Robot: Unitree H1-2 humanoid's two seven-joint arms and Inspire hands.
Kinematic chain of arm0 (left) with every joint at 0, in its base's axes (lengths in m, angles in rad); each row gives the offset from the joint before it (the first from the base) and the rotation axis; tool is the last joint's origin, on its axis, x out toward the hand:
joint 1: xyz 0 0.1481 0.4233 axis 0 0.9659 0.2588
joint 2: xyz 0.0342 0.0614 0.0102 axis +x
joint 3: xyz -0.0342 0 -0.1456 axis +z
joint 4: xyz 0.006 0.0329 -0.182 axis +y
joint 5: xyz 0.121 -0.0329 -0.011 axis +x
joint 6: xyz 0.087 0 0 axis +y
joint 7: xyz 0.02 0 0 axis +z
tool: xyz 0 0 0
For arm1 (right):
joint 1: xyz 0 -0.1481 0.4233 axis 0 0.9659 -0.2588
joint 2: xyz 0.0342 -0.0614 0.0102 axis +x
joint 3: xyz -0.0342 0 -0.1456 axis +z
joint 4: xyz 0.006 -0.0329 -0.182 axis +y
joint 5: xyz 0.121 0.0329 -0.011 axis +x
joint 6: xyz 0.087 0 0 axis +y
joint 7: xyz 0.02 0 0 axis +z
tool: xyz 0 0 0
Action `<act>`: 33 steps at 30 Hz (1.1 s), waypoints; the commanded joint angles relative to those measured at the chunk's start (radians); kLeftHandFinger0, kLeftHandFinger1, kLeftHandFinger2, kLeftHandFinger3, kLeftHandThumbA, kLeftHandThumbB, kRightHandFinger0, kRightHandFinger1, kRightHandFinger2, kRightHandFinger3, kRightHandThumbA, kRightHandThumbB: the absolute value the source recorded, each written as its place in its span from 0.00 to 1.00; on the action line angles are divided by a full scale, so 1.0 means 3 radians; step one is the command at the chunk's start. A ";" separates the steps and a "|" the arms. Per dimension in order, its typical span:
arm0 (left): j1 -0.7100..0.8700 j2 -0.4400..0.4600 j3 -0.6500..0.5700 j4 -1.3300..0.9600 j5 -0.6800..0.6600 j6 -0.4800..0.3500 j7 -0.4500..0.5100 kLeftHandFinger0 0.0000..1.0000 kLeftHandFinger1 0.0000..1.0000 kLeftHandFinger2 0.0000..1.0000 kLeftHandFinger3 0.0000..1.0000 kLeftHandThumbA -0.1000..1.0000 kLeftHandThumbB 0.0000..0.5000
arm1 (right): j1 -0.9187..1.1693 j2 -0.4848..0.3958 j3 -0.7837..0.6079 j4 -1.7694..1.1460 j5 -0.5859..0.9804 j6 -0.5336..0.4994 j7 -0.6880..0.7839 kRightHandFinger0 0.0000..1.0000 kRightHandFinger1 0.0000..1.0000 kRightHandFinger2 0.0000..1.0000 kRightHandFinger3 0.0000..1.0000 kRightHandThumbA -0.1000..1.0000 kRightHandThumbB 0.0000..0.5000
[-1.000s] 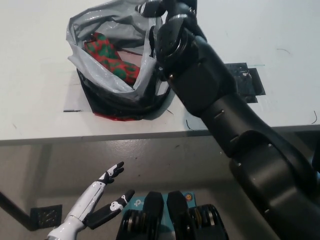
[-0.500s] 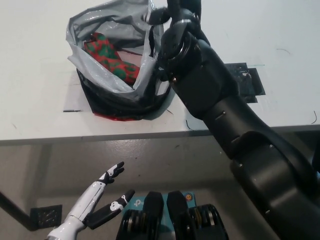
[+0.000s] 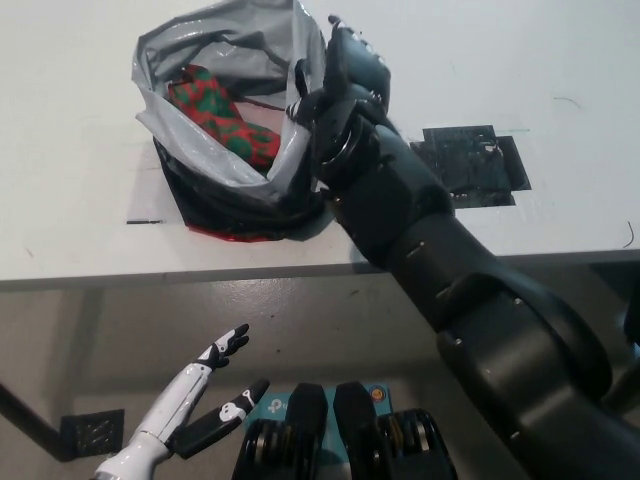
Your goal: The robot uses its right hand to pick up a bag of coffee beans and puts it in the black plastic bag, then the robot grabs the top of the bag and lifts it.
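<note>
One black plastic bag [image 3: 225,185] on the white table [image 3: 80,150], one red and green coffee bag [image 3: 215,112] inside, right hand [image 3: 345,75] at the bag's rim, left hand [image 3: 195,405] spread wide below the table.

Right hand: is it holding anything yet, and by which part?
Not yet. The right hand is at the black plastic bag's right rim, open. Left hand holds nothing.
</note>
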 commanded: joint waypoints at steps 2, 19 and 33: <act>-0.0030 0.0034 -0.0010 -0.0100 -0.0011 -0.0012 -0.0024 1.00 1.00 1.00 1.00 0.78 0.30 | -0.0269 0.0036 -0.0047 0.0028 0.0072 -0.0256 -0.0102 1.00 1.00 1.00 1.00 1.00 0.91; -0.0050 0.0031 -0.0014 -0.0058 -0.0027 -0.0073 -0.0031 1.00 1.00 1.00 1.00 0.75 0.25 | -0.0317 0.0046 -0.0082 0.0071 0.0157 -0.0316 -0.0032 1.00 1.00 1.00 1.00 1.00 0.92; -0.0048 0.0005 -0.0015 -0.0119 -0.0008 -0.0008 -0.0039 1.00 1.00 1.00 1.00 0.73 0.23 | -0.0250 0.0083 -0.0112 0.0180 0.0257 -0.0352 -0.0004 1.00 1.00 1.00 1.00 1.00 0.87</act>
